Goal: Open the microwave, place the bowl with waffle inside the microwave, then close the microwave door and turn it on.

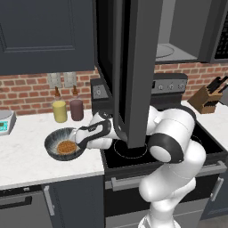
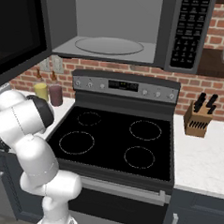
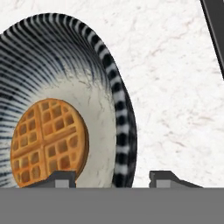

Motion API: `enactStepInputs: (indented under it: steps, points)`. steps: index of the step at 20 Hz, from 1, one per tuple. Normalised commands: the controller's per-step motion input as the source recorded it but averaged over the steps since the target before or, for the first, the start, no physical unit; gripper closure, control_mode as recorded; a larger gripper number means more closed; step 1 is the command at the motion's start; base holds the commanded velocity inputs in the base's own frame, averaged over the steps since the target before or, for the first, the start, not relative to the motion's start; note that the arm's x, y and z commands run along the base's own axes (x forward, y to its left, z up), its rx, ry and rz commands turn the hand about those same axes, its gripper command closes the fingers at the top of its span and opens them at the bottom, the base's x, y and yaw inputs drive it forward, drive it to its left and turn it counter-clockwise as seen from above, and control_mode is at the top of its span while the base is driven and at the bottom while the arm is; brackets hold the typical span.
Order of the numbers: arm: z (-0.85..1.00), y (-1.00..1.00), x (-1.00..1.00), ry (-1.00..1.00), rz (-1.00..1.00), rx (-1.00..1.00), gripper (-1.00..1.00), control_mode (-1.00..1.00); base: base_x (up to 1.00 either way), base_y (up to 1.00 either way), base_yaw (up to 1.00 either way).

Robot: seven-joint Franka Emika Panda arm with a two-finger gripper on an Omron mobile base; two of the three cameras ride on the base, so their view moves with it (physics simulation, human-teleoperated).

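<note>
The bowl [image 1: 55, 141], dark with a streaked rim, sits on the white counter left of the stove, and the golden waffle [image 1: 67, 147] lies inside it. My gripper [image 1: 81, 141] is down at the bowl's right rim. In the hand view the striped bowl [image 3: 65, 57] and the waffle [image 3: 48, 142] are close up. My gripper [image 3: 113, 179] straddles the rim, one fingertip [image 3: 59, 178] inside by the waffle and the other outside, with small gaps on both sides. The microwave [image 2: 114, 29] stands open above the stove. Its door [image 1: 133, 67] is swung out over my arm.
A yellow jar [image 1: 59, 111] and a maroon jar [image 1: 76, 109] stand behind the bowl by the brick wall. A scale [image 1: 5, 121] sits at the far left. The black stove [image 2: 117, 137] lies right of the bowl, with a knife block [image 2: 198, 120] beyond it.
</note>
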Motion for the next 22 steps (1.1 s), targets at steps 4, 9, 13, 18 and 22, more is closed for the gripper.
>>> enactStepInputs:
  steps: [4,9,13,18,22]
  points:
    - [0.0,0.0,0.0,0.0,0.0,0.0,1.0,-1.0,0.0,0.0,0.0]
    - [0.0,0.0,0.0,0.0,0.0,0.0,1.0,-1.0,0.0,0.0,0.0]
    - [0.0,0.0,0.0,0.0,0.0,0.0,1.0,-1.0,0.0,0.0,0.0]
    - [0.23,-0.15,-0.23,-0.05,0.0,0.0,1.0,-1.0,0.0,0.0,0.0]
    - [0.55,-0.37,-0.47,-0.14,-0.06,0.0,1.0,-1.0,0.0,0.0,0.0]
